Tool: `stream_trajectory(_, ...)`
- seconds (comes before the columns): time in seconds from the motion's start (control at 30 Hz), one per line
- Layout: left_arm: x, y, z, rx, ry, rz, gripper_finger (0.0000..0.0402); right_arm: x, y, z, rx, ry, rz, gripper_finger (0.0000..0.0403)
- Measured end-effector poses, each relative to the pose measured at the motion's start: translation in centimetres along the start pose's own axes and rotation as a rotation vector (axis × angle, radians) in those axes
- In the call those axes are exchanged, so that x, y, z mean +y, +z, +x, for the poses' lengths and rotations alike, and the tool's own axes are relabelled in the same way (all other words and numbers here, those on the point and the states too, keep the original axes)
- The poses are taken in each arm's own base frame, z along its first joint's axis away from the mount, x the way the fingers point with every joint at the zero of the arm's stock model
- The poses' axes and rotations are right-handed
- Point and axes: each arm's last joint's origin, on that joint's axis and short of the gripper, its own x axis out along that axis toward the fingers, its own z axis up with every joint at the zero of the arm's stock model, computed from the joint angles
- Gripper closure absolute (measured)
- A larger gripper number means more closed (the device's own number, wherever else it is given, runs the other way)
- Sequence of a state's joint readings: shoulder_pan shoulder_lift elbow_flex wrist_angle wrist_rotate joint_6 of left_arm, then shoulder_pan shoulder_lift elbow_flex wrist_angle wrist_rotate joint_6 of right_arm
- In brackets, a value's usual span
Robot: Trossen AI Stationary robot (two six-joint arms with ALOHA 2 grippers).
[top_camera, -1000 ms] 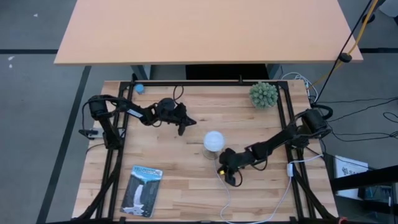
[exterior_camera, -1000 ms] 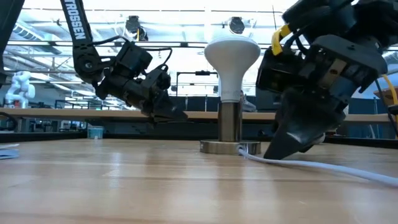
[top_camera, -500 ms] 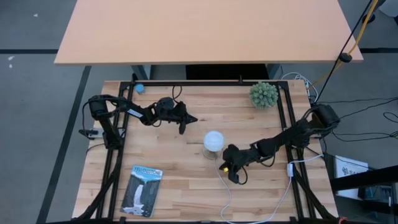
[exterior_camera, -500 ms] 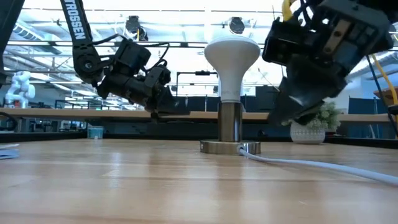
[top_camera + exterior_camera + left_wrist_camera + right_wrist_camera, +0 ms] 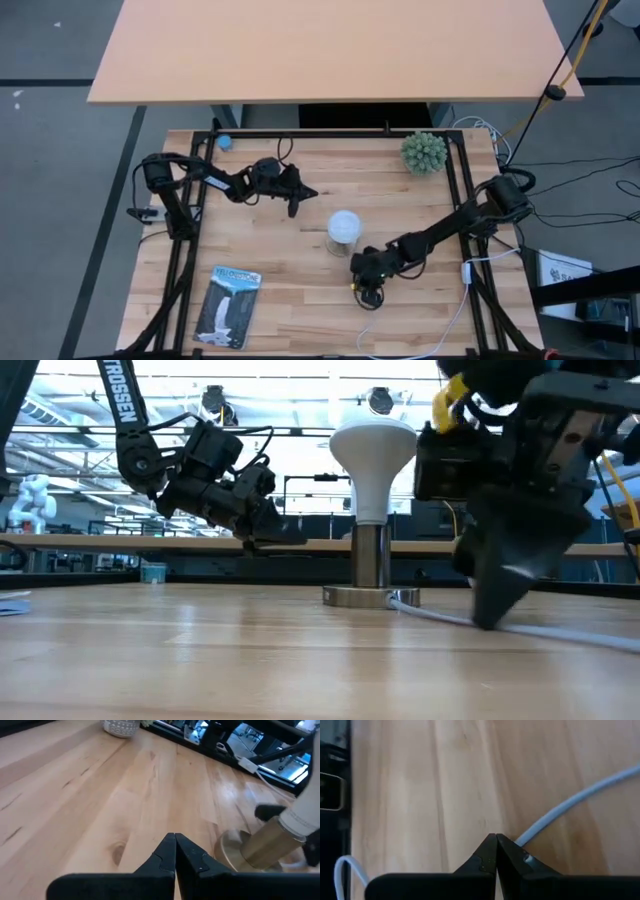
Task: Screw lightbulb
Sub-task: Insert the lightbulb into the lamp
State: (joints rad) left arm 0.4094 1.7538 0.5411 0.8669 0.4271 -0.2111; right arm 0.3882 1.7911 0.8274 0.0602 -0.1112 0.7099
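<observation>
The lightbulb (image 5: 344,224) is standing upright in its brass socket (image 5: 371,565) near the middle of the table (image 5: 300,280), dome up, so it seems already seated. The right gripper (image 5: 369,292) is pointing down, its tips closed on nothing beside the white cord (image 5: 520,627), toward the table's front edge, probably because the bulb needs no more holding. The left gripper (image 5: 298,197) is hovering toward the back edge, fingers pressed together and empty, I think only waiting.
</observation>
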Motion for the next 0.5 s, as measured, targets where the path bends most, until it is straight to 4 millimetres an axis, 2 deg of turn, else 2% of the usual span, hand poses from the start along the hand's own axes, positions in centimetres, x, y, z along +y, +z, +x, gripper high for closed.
stream_trajectory(0.13, -0.4, -0.1, 0.2, 0.004, -0.013, 0.007, 0.0402, -0.2, -0.5, -1.5, 0.161, -0.14, 0.035, 0.0403)
stream_trajectory(0.27, -0.5, -0.1, 0.2, 0.002, -0.017, 0.01, 0.0402, -0.6, -1.2, -3.7, 0.249, -0.238, 0.048, 0.0403)
stream_trajectory(0.4, -0.5, -0.1, 0.2, 0.003, -0.017, 0.01, 0.0402, -1.1, -1.7, -6.0, 0.264, -0.39, 0.053, 0.0403)
stream_trajectory(0.5, -0.5, -0.1, 0.2, 0.003, -0.017, 0.01, 0.0402, -1.9, -2.0, -6.6, 0.229, -0.551, 0.034, 0.0403)
